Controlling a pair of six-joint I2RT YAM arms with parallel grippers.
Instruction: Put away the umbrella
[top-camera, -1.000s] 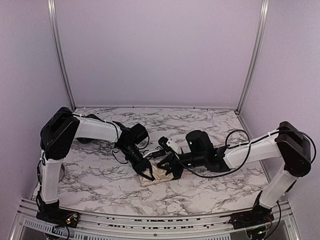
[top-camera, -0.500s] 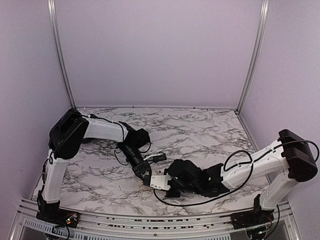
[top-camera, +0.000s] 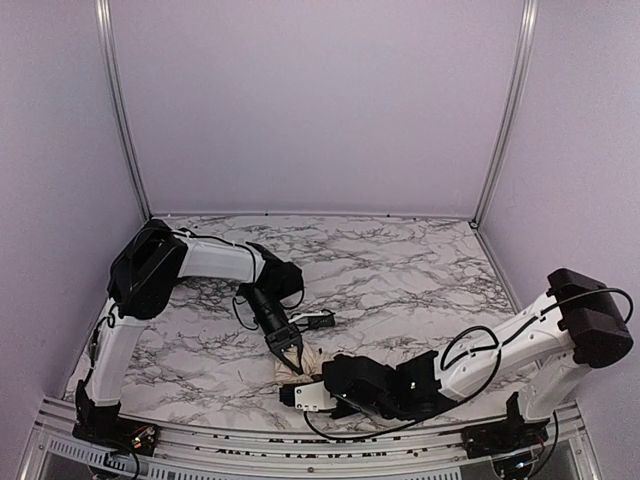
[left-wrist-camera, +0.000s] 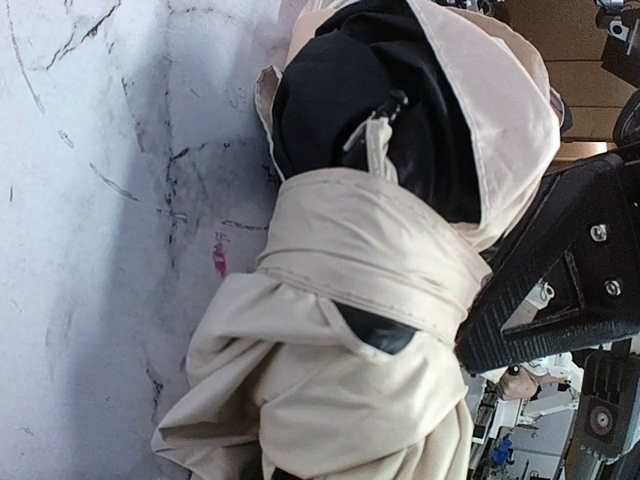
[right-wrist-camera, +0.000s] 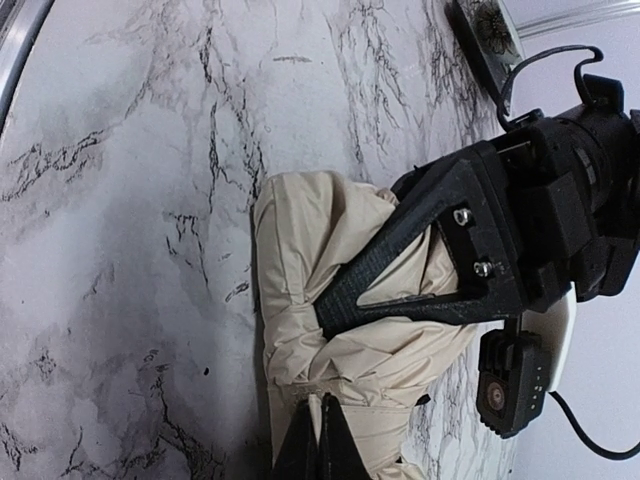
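From above, the umbrella (top-camera: 308, 357) shows only as a small cream patch; the left end effector (top-camera: 291, 362) and the right arm's wrist (top-camera: 385, 385) cover the rest. The right end effector (right-wrist-camera: 320, 442) is hidden there under that wrist, and its own camera's bottom edge cuts its closed fingers short. In the left wrist view the bundle runs off top and bottom, one finger (left-wrist-camera: 540, 270) shows, its partner is hidden by cloth, and the dark mass (left-wrist-camera: 340, 100) inside the folds cannot be identified.
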